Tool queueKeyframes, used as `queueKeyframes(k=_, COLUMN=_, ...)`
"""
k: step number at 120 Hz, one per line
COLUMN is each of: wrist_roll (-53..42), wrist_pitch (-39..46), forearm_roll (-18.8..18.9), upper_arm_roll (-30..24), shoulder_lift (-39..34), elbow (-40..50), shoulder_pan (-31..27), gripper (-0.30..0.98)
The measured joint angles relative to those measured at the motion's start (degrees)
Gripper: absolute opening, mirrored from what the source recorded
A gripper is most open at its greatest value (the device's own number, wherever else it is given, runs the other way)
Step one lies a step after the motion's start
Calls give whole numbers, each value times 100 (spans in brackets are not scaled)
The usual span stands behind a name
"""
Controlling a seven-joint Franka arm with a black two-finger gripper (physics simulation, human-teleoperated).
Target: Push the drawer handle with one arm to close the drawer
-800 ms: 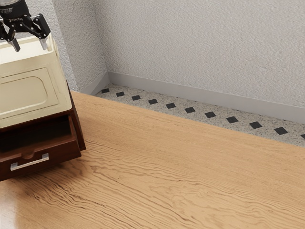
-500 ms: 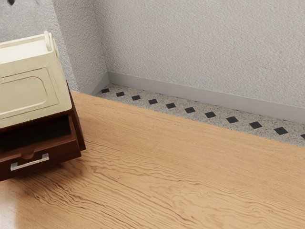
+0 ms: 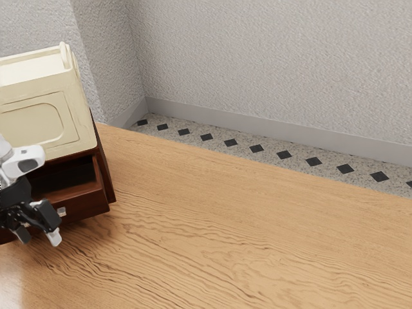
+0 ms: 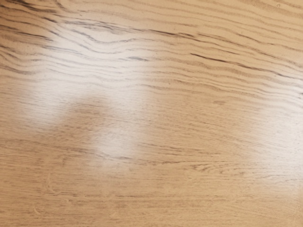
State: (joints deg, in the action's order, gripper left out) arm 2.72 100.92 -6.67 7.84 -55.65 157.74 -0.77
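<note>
Handle (image 3: 62, 212) — outward-facing, long axis seemingly along drawer front (image 3: 88, 205).

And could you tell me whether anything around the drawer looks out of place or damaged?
I see no spill or damage. Only the dark drawer stands out: it sits open below the cream upper part, the gripper before its handle.

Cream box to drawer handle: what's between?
Open drawer: dark hollow, then front rim, with the cream box above and the partly hidden handle below. Exterior view.
</note>
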Motion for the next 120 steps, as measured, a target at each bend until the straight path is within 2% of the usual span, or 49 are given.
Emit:
queueKeyframes(k=10, wrist_roll=-34, wrist_pitch=251, forearm_roll=-325, upper_arm_roll=13, shoulder_lift=-9, elbow=13, shoulder_pan=13, gripper=67)
queueKeyframes(k=26, wrist_roll=-92, wrist_pitch=275, forearm_roll=-206, upper_arm_roll=-227, shoulder_lift=124, elbow=43, shoulder_pan=99, gripper=67)
queueKeyframes(k=46, wrist_roll=-37, wrist_pitch=331, forearm_roll=-168, upper_arm_roll=-587, shoulder_lift=91, elbow=420, shoulder_pan=-606, gripper=67)
queueKeyframes(k=73, wrist_roll=816, wrist_pitch=364, forearm_roll=-207, upper_arm_roll=-723, shoulder_lift=299, elbow=477, shoulder_pan=-1329, gripper=67)
queueKeyframes(k=91, wrist_roll=1294, wrist_pitch=677, forearm_roll=-279, upper_arm_roll=-962, shoulder_lift=782, elbow=426, shoulder_pan=-1643, gripper=67)
queueKeyframes(k=120, wrist_roll=1854, wrist_pitch=1028, forearm_roll=-380, upper_arm_roll=-1081, shoulder_lift=976, elbow=420, shoulder_pan=-1834, gripper=66)
